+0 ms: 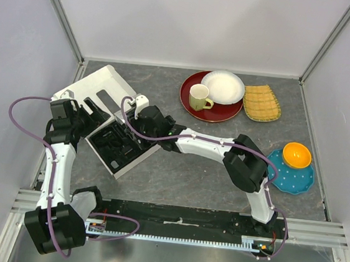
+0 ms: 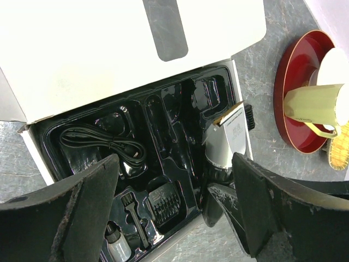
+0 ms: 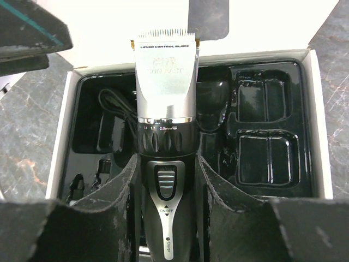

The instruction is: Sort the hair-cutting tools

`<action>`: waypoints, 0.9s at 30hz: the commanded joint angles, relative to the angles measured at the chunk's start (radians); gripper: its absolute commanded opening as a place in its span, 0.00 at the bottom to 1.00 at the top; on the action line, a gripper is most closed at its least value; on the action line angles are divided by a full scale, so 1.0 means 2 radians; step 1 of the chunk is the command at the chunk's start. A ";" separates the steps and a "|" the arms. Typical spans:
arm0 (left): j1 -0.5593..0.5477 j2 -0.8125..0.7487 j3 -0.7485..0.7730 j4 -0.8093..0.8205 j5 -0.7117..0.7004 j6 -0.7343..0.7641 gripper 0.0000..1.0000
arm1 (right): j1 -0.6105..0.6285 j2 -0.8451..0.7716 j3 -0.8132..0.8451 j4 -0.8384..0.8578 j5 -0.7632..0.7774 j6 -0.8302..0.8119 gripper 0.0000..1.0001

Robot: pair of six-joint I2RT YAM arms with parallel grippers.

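the right tool point(image 3: 166, 188) is clamped on the hair clipper point(image 3: 166, 125), its pads against the dark handle on either side of the on/off switch. the blade end points away over the black tray point(image 3: 267, 155). the clipper looks rigid and fairly heavy for its size, with the weight toward the metal head. the handle's plastic looks smooth, so a grip this low could let it tip or slide. the ribbed collar under the silver head seems the surer place to hold, and the blade teeth are best left untouched.

the tray sits in a white box point(image 1: 95, 82) on the table point(image 1: 189, 176), with the lid flap folded back. in its moulded pockets lie a coiled cord point(image 2: 103, 144), a comb guard point(image 2: 163, 204), a thin comb point(image 2: 133, 210) and a small cylinder point(image 2: 116, 243). the long middle pocket and two square pockets at one side look empty. the left tool point(image 2: 175, 164) hangs by the tray's left corner, jaws wide apart, holding nothing.
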 commanded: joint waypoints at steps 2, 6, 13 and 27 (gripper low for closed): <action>0.003 -0.004 0.006 0.005 0.001 0.010 0.90 | -0.001 0.011 0.022 0.060 0.019 -0.027 0.18; 0.003 -0.004 0.006 0.005 0.001 0.010 0.90 | -0.001 0.017 0.025 0.060 0.022 -0.037 0.18; 0.003 -0.003 0.007 0.006 0.002 0.011 0.90 | -0.001 0.031 0.011 0.065 0.029 -0.057 0.18; 0.003 0.000 0.006 0.006 0.004 0.011 0.90 | -0.001 0.063 0.021 0.047 0.033 -0.093 0.24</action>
